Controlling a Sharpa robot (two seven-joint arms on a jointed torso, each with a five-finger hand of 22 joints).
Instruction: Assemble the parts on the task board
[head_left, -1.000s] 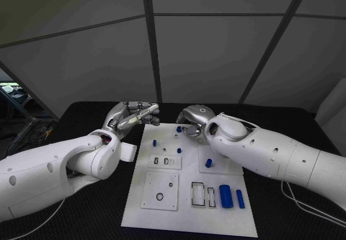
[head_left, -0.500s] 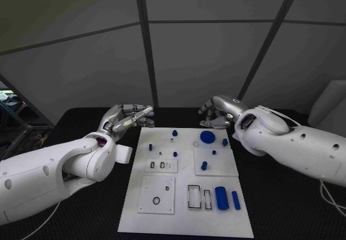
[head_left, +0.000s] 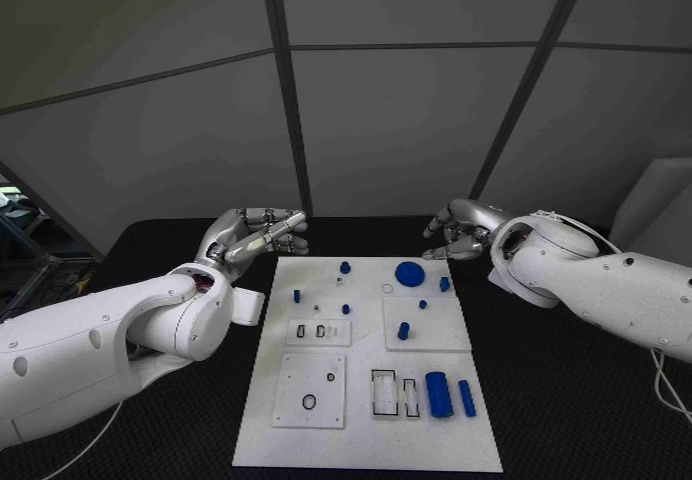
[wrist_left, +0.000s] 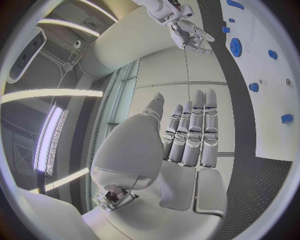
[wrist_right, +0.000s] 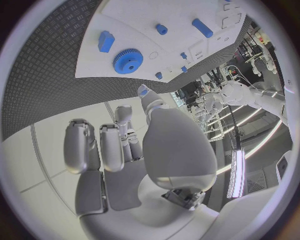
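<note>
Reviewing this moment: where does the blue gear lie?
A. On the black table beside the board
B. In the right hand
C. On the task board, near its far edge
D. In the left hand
C: the blue gear lies flat on the task board near its far edge, and both the right hand and the left hand hold nothing.

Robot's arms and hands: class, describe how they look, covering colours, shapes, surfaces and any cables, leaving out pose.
Both arms are smooth, rounded glossy white shells with bulbous joints. The left arm has small dark round dots on its shell; the right arm has a thin white cable looping near its wrist. The left hand and right hand are silver metal with segmented fingers and pale grey pads.
</note>
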